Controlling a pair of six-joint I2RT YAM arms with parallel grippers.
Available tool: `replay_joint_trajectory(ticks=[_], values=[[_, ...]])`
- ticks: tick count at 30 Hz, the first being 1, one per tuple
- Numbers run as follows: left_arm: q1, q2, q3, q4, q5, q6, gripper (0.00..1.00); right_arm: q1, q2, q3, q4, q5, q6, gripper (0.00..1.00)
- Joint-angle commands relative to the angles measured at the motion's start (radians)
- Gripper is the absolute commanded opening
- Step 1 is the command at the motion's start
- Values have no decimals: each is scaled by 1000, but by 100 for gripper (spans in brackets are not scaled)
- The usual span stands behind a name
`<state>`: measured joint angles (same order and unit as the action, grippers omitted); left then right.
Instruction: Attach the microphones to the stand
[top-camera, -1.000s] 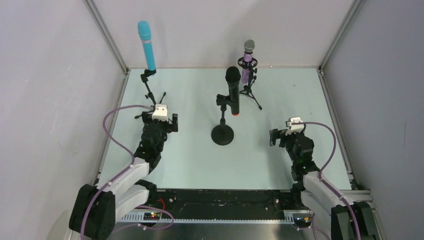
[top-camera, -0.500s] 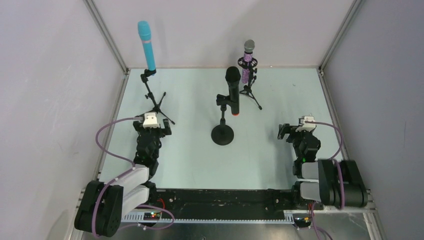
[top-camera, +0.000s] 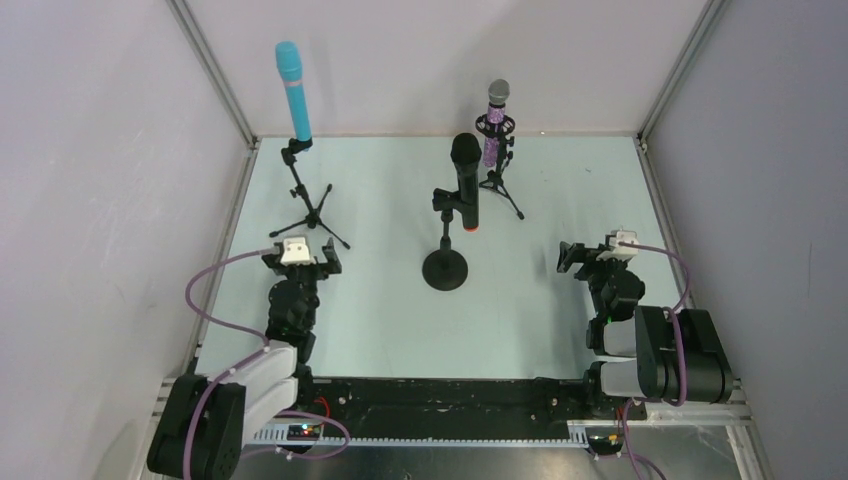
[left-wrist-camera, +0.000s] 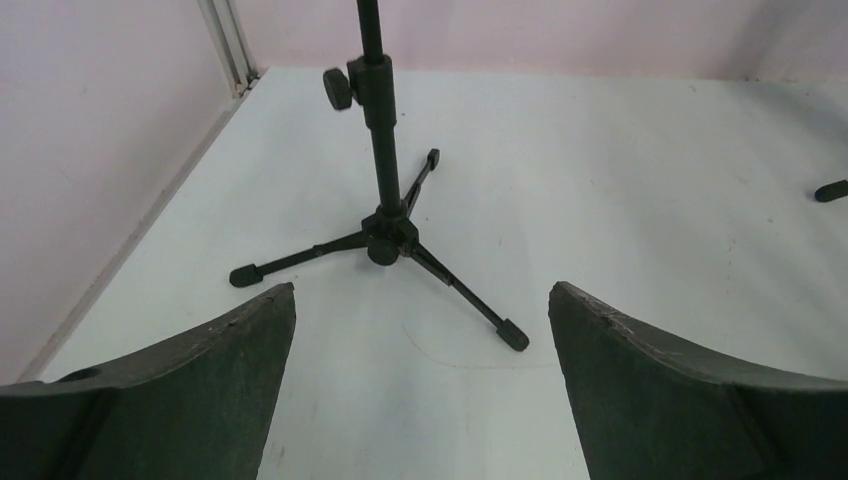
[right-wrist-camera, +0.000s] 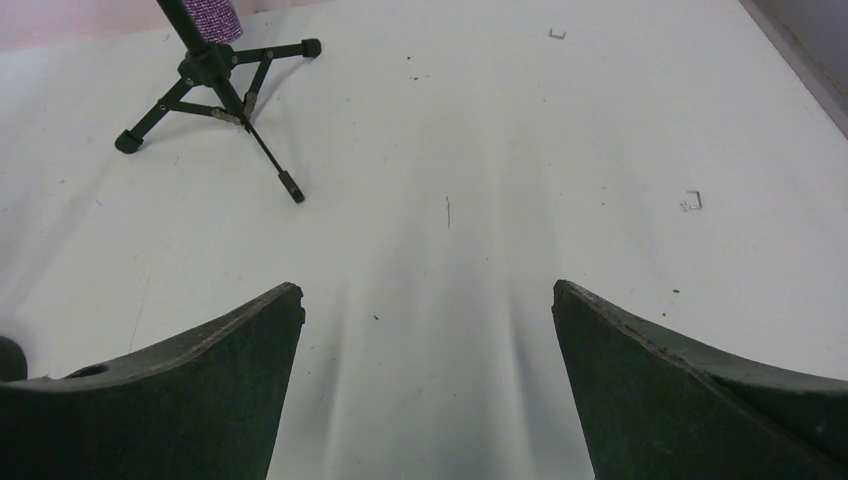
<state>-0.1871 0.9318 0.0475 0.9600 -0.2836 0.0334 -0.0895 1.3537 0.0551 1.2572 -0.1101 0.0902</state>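
No readable text, label, brand, number or sign shows anywhere in these views, neither on the microphones, their stands, the arms nor the worktop.

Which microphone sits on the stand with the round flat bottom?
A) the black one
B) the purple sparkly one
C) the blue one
A: the black microphone is clipped to the pole that rises from the round base, while the blue microphone is on the left tripod and the purple microphone is on the back tripod.
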Motion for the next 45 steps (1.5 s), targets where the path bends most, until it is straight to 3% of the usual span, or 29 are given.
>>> replay_joint_trajectory(ticks=[1, 7, 9, 12, 19, 24, 32, 37, 39, 42, 43, 45], values=[[9, -1, -78, 203, -6, -17, 100, -6, -11, 28, 12, 0, 6, 99], [2, -304, -27, -32, -24, 86, 100, -6, -11, 29, 11, 2, 8, 99], [11, -295, -4, -66, -37, 81, 100, -5, -11, 31, 6, 1, 8, 99], [25, -120, 12, 3, -16, 52, 100, -7, -11, 39, -6, -3, 7, 99], [102, -51, 28, 92, 52, 0, 100, -7, -12, 41, -14, -7, 4, 99], [116, -73, 9, 77, 34, -11, 100, -7, -12, 42, -16, -8, 4, 99], [108, -275, -156, -1, -110, -84, 100, -7, -11, 87, -113, 0, 6, 99], [107, -119, -132, 134, -59, 35, 100, -8, 2, 159, -221, -53, -16, 99], [113, -4, -106, 236, -48, 51, 100, -8, 1, 161, -226, -68, -23, 99], [134, 263, -62, 371, 76, 58, 100, -13, 5, 166, -225, -111, -31, 100], [133, 322, -18, 424, 72, 65, 100, -13, 5, 167, -229, -111, -33, 100], [140, 333, 22, 363, -23, 19, 100, -12, 5, 170, -231, -110, -33, 100]])
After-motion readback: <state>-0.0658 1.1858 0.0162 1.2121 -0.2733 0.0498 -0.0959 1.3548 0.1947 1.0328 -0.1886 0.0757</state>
